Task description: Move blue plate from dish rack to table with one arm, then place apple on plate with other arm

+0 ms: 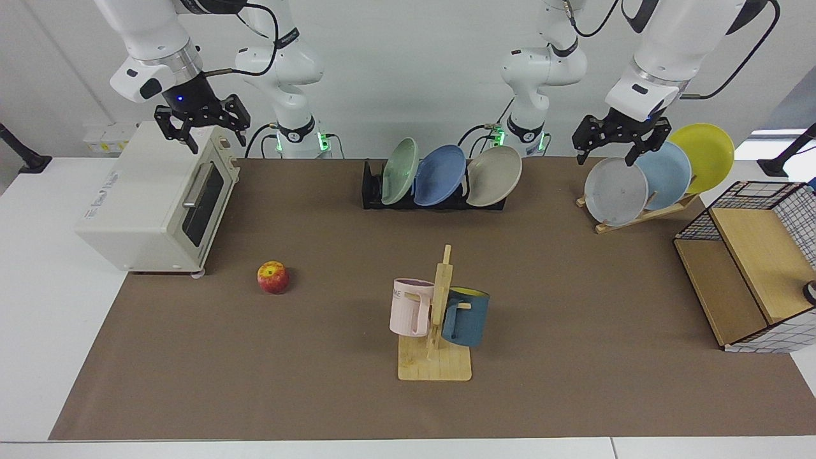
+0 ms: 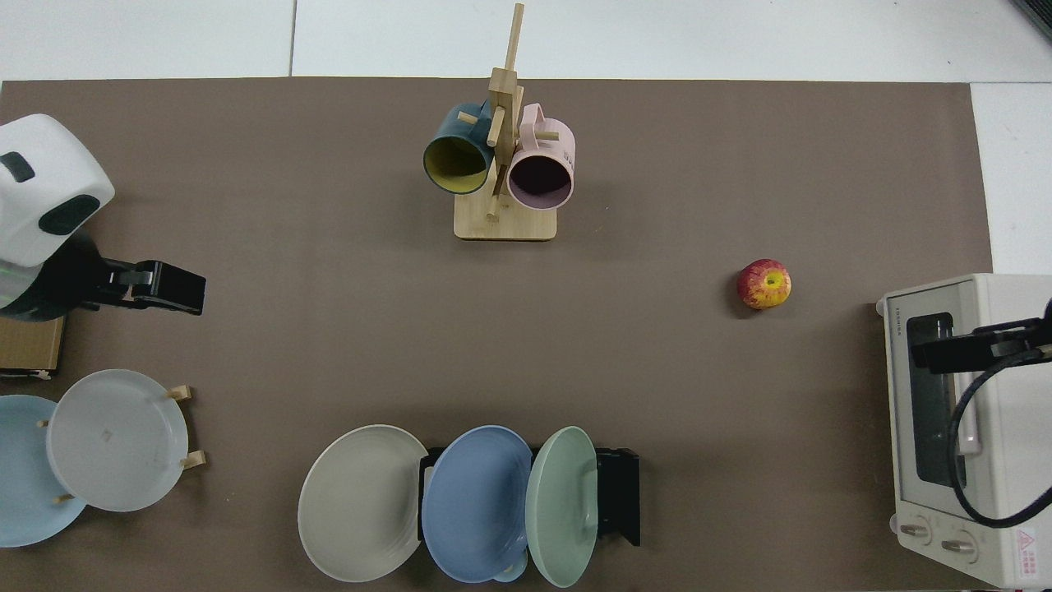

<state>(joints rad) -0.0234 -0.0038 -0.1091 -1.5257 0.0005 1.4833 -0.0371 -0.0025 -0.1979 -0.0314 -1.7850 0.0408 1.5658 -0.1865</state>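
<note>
Blue plate (image 1: pixel 440 174) leaning in dish rack (image 1: pixel 373 194), middle slot between green plate (image 1: pixel 400 171) and beige plate (image 1: pixel 494 175). Apple (image 1: pixel 273 277) lying on table (image 1: pixel 574 331), well apart from rack, near toaster oven (image 1: pixel 159 201). Right gripper (image 1: pixel 203 131) hovering above table in front of oven, fingers spread, empty. Left gripper (image 1: pixel 619 145) hanging over table beside wooden plate stand (image 1: pixel 644 215), far from rack, fingers spread, empty.

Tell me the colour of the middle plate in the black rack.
Periwinkle blue plate, clearest in the top view.
</note>
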